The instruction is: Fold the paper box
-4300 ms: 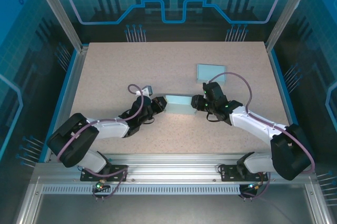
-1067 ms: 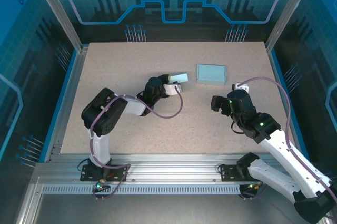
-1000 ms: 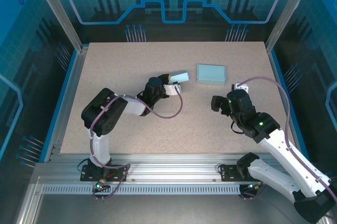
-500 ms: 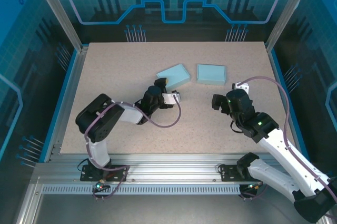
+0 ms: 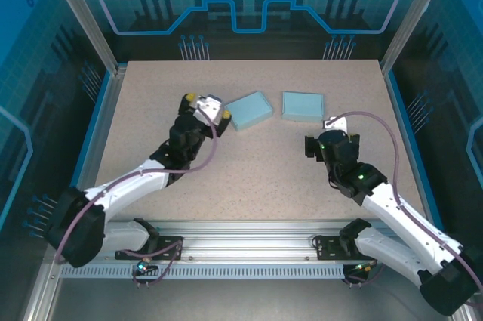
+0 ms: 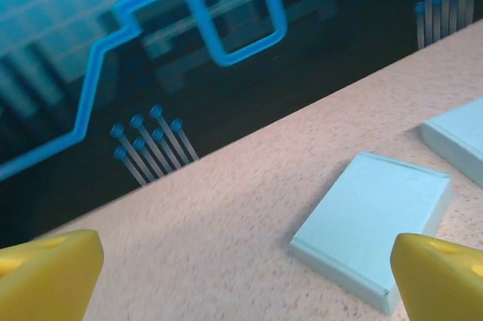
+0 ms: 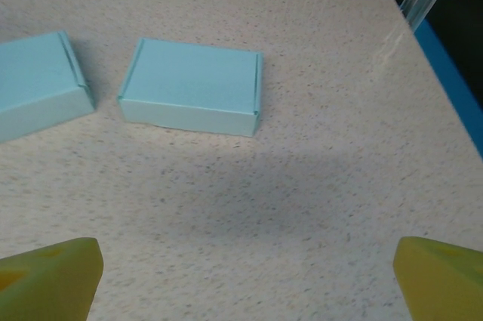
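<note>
On the table (image 5: 151, 94), folding looks finished

At its far middle we see the left box (image 5: 249, 109) and the right box (image 5: 303, 105) lying flat and closed, near but apart. Our left gripper (image 5: 206, 106) hovers just beside the left box, jaws wide, holding nothing; our right gripper (image 7: 245, 283), well back, likewise. Nothing seems left to fold.

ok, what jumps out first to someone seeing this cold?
Two closed pale-blue boxes lie side by side, apart, far-middle on the table: left box skewed, right box square. The left hand hangs open close beside the skewed one; the right hand, also open, hangs short of the right box.
</note>
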`<move>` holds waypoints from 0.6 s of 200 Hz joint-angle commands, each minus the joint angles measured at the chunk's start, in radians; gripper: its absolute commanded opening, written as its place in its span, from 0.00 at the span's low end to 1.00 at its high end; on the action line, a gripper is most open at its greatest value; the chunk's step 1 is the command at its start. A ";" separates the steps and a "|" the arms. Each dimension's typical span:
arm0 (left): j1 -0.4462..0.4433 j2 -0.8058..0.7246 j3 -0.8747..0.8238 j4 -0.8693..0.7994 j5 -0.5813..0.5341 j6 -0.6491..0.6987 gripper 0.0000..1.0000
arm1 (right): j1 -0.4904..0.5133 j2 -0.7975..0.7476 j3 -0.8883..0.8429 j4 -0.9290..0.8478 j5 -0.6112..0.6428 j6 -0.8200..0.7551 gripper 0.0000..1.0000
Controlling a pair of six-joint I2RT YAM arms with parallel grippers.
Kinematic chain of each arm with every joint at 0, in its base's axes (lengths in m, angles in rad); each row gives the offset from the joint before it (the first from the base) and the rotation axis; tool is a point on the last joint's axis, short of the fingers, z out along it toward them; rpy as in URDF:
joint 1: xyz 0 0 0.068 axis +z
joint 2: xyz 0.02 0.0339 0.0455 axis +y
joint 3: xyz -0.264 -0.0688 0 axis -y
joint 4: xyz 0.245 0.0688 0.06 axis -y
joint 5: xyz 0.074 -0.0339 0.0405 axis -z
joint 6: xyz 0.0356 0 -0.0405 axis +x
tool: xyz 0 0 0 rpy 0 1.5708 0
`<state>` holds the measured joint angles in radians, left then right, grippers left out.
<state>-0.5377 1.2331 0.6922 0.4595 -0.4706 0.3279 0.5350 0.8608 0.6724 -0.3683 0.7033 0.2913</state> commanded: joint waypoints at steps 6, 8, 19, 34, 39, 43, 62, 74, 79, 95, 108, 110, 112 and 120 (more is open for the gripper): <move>0.047 -0.101 -0.086 -0.140 -0.085 -0.263 0.99 | -0.040 0.026 -0.067 0.196 0.031 -0.157 1.00; 0.050 -0.106 -0.093 -0.140 -0.090 -0.268 0.99 | -0.044 0.029 -0.073 0.208 0.023 -0.161 1.00; 0.070 -0.134 -0.133 -0.132 -0.118 -0.289 0.99 | -0.068 0.036 -0.104 0.272 -0.033 -0.185 1.00; 0.092 -0.163 -0.175 -0.127 -0.145 -0.302 0.99 | -0.094 0.043 -0.146 0.361 -0.080 -0.210 1.00; 0.100 -0.171 -0.188 -0.123 -0.151 -0.303 0.99 | -0.104 0.043 -0.158 0.387 -0.087 -0.218 1.00; 0.106 -0.176 -0.196 -0.121 -0.153 -0.303 0.99 | -0.114 0.043 -0.169 0.408 -0.095 -0.223 1.00; 0.149 -0.176 -0.246 -0.073 -0.154 -0.313 0.99 | -0.171 0.043 -0.186 0.449 -0.129 -0.218 1.00; 0.184 -0.158 -0.283 -0.016 -0.141 -0.313 0.99 | -0.217 0.047 -0.192 0.454 -0.159 -0.207 1.00; 0.198 -0.148 -0.296 0.004 -0.131 -0.308 0.99 | -0.233 0.049 -0.194 0.458 -0.166 -0.202 1.00; 0.239 -0.098 -0.336 0.108 -0.107 -0.291 0.99 | -0.277 0.047 -0.212 0.480 -0.191 -0.200 1.00; 0.266 -0.050 -0.368 0.214 -0.084 -0.279 0.99 | -0.301 0.041 -0.236 0.525 -0.215 -0.209 1.00; 0.270 -0.042 -0.372 0.228 -0.080 -0.279 0.99 | -0.305 0.039 -0.241 0.534 -0.217 -0.210 1.00; 0.276 -0.035 -0.375 0.244 -0.075 -0.280 0.99 | -0.309 0.038 -0.244 0.541 -0.219 -0.210 1.00; 0.295 -0.003 -0.387 0.301 -0.050 -0.283 0.99 | -0.322 0.034 -0.258 0.568 -0.234 -0.214 1.00</move>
<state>-0.2882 1.1603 0.3466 0.5320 -0.5774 0.0505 0.2531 0.9092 0.4572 0.0807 0.5335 0.0956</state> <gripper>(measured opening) 0.990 0.997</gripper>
